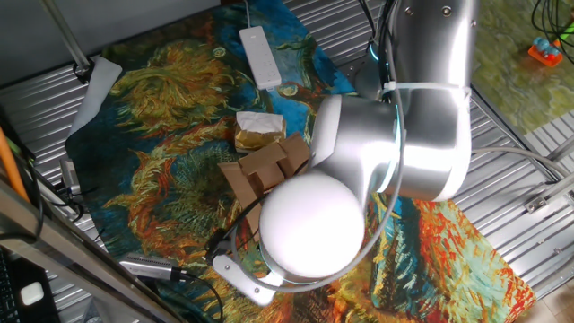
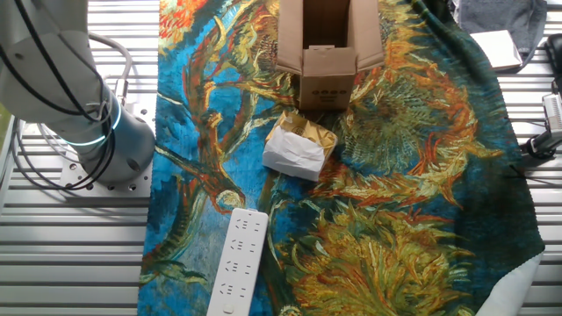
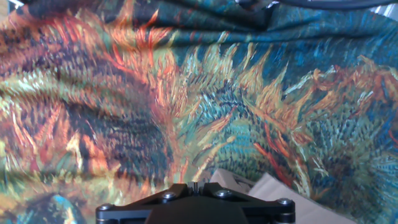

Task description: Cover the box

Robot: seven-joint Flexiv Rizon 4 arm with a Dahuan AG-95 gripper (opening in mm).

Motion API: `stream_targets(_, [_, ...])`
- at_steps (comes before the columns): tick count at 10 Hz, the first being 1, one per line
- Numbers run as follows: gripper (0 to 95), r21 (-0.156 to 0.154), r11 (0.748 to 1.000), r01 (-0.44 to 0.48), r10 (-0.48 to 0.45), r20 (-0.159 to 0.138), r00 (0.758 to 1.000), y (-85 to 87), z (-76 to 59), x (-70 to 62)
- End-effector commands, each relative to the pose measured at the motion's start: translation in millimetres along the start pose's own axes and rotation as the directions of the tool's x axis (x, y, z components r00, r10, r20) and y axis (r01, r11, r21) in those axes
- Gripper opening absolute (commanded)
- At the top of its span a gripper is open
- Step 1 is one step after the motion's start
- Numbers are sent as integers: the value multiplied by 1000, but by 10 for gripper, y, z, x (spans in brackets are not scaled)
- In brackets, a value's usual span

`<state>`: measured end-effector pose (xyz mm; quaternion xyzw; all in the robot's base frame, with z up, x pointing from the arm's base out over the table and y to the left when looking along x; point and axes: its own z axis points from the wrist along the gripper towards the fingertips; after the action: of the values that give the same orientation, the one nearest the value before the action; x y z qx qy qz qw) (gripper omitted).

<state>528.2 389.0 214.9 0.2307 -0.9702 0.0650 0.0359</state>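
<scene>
While the box [image 2: 327, 54] sits with flaps splayed, awaiting closing, the gripper's jaws are closed on nothing.

My own arm [image 1: 386, 144] bulks over the box [image 2: 327, 53], blocking one fixed view of its near side. The flaps stand open, so its mouth is reachable from above. The crumpled paper packet [image 2: 299, 149] lies just beside the box front, crowding that approach. The power strip [image 2: 237, 262] lies well apart. Bare patterned cloth [image 3: 186, 93] spreads ahead of my fingers, free to cross.
</scene>
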Motion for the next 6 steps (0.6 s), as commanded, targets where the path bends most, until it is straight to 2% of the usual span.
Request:
stream_targets(1, [0,6,1000,-3,3,9,1000,-9,9,7])
stream_targets(3, [0,17,1000,-6,6,24,1000,-9,9,7])
stream_targets(4, [190,20,1000,-5,4,32,999,-9,9,7])
stream_targets(6, [190,21,1000,-5,4,35,999,-9,9,7])
